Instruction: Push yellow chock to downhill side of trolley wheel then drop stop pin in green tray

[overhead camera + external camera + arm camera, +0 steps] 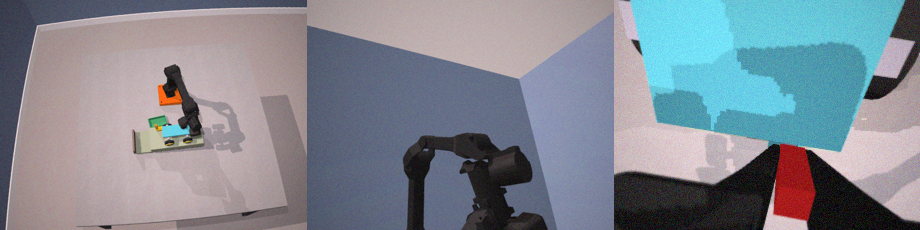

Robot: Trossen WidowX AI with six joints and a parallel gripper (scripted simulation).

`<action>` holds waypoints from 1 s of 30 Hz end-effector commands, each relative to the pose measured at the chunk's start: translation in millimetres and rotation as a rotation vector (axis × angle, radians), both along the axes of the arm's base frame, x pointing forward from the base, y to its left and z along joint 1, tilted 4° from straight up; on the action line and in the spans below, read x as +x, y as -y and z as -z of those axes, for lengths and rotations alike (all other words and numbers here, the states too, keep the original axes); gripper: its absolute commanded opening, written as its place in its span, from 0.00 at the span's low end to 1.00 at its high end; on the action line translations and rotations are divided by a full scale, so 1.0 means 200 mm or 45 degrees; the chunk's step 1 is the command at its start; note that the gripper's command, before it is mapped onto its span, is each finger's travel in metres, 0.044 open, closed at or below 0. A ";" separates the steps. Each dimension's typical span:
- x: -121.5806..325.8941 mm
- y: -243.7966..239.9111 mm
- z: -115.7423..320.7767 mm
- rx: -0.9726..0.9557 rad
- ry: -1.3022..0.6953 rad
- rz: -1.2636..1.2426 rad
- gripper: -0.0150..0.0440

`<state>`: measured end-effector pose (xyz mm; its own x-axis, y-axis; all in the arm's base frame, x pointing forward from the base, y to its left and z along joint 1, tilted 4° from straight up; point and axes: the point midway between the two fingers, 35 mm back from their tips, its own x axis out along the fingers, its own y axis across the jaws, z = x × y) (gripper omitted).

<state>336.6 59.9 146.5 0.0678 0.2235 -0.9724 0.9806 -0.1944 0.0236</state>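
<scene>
My gripper (790, 154) is shut on the red-headed stop pin (795, 172) at the trolley's uphill end in the wrist view. The pin's lower end is hidden, so I cannot tell if it still sits in the ramp. The blue trolley (175, 131) (764, 75) stands on the pale green ramp (155, 143). The yellow chock (159, 128) with its orange handle (156, 126) is at the downhill side of the trolley's far downhill wheel (167, 125); contact is too small to confirm. The green tray (158, 121) is empty, just behind the ramp.
The arm's orange base plate (169, 99) is behind the tray. My arm (183, 87) reaches over the ramp's uphill end. A brown end board (133, 142) stands at the ramp's downhill end. The exterior view shows only the arm, walls and ceiling.
</scene>
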 end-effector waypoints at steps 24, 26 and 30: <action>0.00 0.01 -0.10 0.004 0.005 0.000 0.25; 0.00 0.01 -0.10 0.004 0.005 0.000 0.25; 0.00 0.01 -0.12 0.004 0.005 0.000 0.25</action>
